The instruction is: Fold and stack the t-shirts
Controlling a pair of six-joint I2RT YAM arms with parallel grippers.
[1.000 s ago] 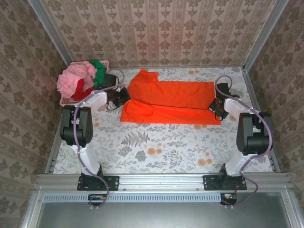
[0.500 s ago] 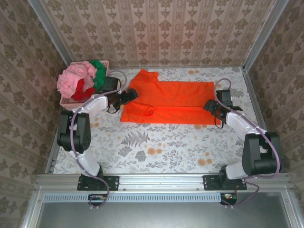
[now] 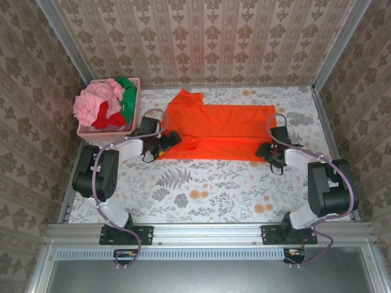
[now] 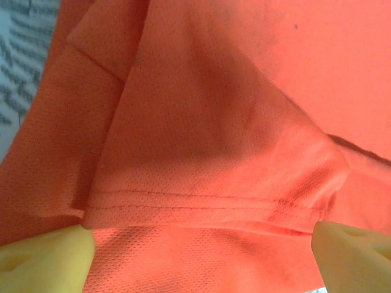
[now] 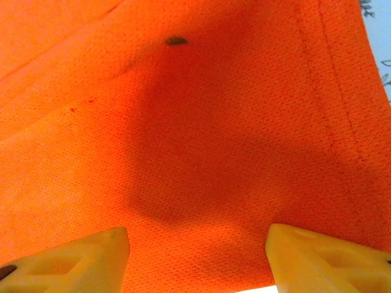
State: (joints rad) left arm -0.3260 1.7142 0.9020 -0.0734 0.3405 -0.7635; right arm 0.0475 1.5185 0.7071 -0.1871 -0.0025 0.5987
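The orange t-shirt (image 3: 223, 131) lies flat at the back middle of the table, folded into a long strip with a sleeve (image 3: 186, 97) sticking out at the back left. My left gripper (image 3: 170, 141) is open at its near left corner; in the left wrist view the yellow fingertips (image 4: 43, 256) stand wide apart over a stitched hem (image 4: 201, 201). My right gripper (image 3: 267, 151) is open at the near right corner, its fingertips (image 5: 330, 259) spread above the orange cloth (image 5: 195, 152). Pink (image 3: 96, 101), red (image 3: 109, 117) and green (image 3: 128, 97) t-shirts are piled in the basket.
The pink lattice basket (image 3: 104, 133) stands at the back left corner, close to my left arm. Patterned walls close the table on three sides. The floral tablecloth (image 3: 201, 189) is bare between the shirt and the arm bases.
Both grippers have opened and let go of the orange shirt, then shifted toward its near edge. The shirt lies much as before, still with the fold along its front.
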